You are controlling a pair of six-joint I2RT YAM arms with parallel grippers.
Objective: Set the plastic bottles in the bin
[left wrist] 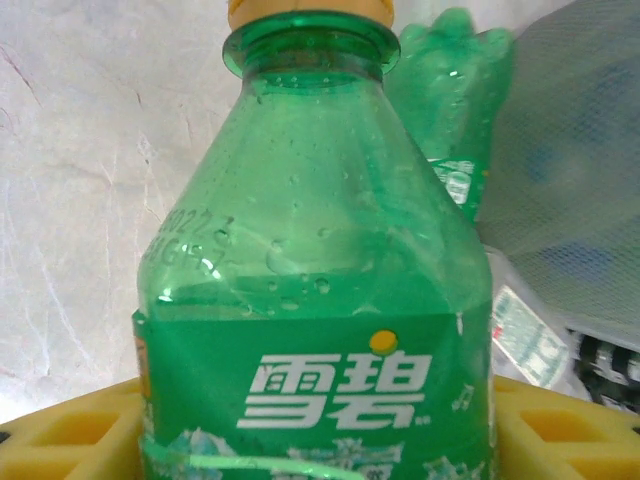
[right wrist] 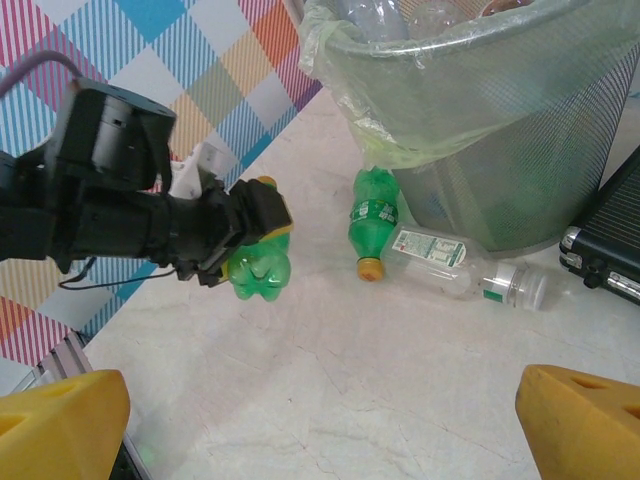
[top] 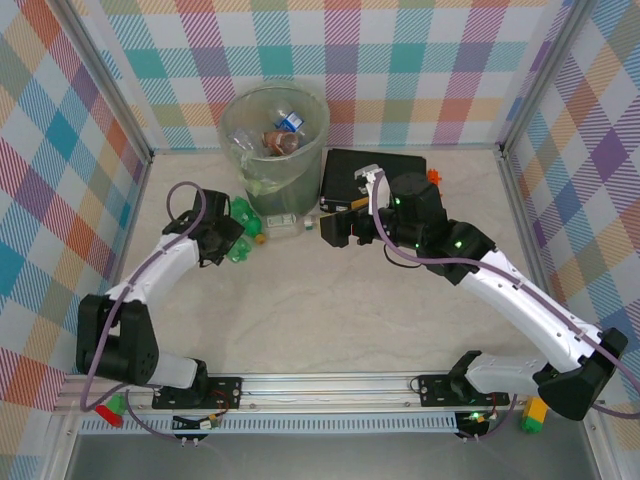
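Observation:
My left gripper (top: pixel 232 243) is shut on a green plastic bottle (left wrist: pixel 320 300) with a yellow cap, its yellow pads (left wrist: pixel 70 440) pressing both sides of the label. The right wrist view shows that bottle (right wrist: pixel 258 270) lifted off the table in the left gripper (right wrist: pixel 262 235). A second green bottle (right wrist: pixel 372 212) and a clear bottle (right wrist: pixel 460 265) lie at the foot of the bin (right wrist: pixel 480 110). The bin (top: pixel 275 135) holds several bottles. My right gripper (right wrist: pixel 320 430) hangs open over bare table to the right of these bottles.
A flat black case (top: pixel 375 175) lies right of the bin, close behind my right gripper (top: pixel 335 228). Checked walls enclose the table on three sides. The second green bottle (top: pixel 247 215) and the clear one (top: pixel 283 224) sit between the two grippers.

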